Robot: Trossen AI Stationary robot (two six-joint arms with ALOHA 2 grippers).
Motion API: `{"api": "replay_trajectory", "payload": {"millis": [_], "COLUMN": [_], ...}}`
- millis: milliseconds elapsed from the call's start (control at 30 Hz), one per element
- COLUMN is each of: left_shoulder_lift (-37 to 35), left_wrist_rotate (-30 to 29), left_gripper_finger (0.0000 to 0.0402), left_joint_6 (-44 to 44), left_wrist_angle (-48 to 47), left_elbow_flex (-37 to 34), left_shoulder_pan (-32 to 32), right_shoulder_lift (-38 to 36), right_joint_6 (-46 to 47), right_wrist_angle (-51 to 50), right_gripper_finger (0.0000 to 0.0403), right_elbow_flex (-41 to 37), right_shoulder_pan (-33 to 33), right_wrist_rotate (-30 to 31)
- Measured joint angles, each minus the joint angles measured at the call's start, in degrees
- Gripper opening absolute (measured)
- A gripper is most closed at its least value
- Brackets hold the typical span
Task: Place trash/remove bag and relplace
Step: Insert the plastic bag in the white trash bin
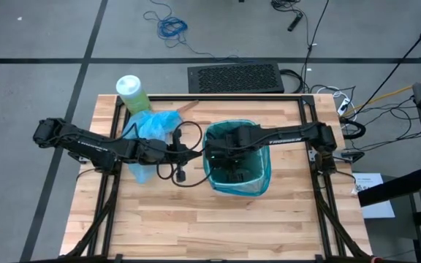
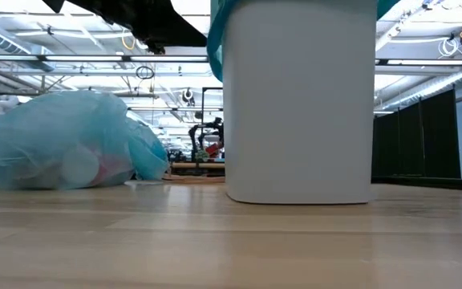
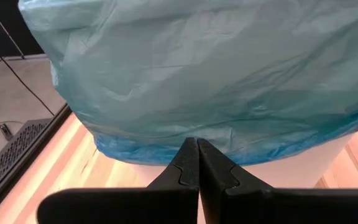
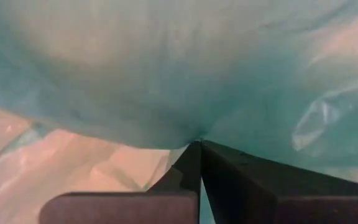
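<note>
The light-blue bag [image 1: 150,126] lies on the table at the far left. It is bulging, and pale trash [image 2: 83,166] shows through its film. A white wastebasket [image 2: 299,104] stands mid-table, lined with a darker teal-green bag [image 1: 258,183] whose top is folded over the rim [image 3: 216,81]. My right gripper [image 1: 225,157] is shut and reaches down inside the basket. My left gripper [image 1: 198,152] is shut and hovers level at the basket's left side, its tips [image 3: 197,144] at the lower edge of the folded-over liner. My right gripper's shut fingertips [image 4: 199,144] meet the teal-green liner's inner film [image 4: 185,118] inside the basket, coming from above and pointing down. Creases in the film run to the tips. My left gripper's shut tips stand at the hem of the liner's overhang [image 3: 191,134], coming level from the table's left. I cannot tell whether they touch it.
A large green bottle with a white cap [image 1: 131,91] stands at the far left corner beside the filled bag. A black cable [image 1: 181,172] loops in the air at my left gripper. Bare wood [image 1: 196,226] spreads along the near side.
</note>
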Motion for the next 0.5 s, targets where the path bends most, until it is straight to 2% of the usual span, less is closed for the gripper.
{"api": "replay_trajectory", "payload": {"millis": [400,500], "left_shoulder_lift": [0.0,0.0], "left_wrist_rotate": [0.0,0.0], "left_gripper_finger": [0.0000,0.0000], "left_joint_6": [0.0,0.0], "left_wrist_angle": [0.9,1.5], "left_elbow_flex": [0.0,0.0], "left_shoulder_pan": [0.0,0.0], "right_shoulder_lift": [-9.7,-13.2], "right_joint_6": [2.7,3.0], "right_wrist_angle": [-0.2,-0.2], "right_gripper_finger": [0.0000,0.0000], "right_elbow_flex": [0.0,0.0], "right_shoulder_pan": [0.1,0.5], "right_wrist_rotate": [0.6,3.2]}}
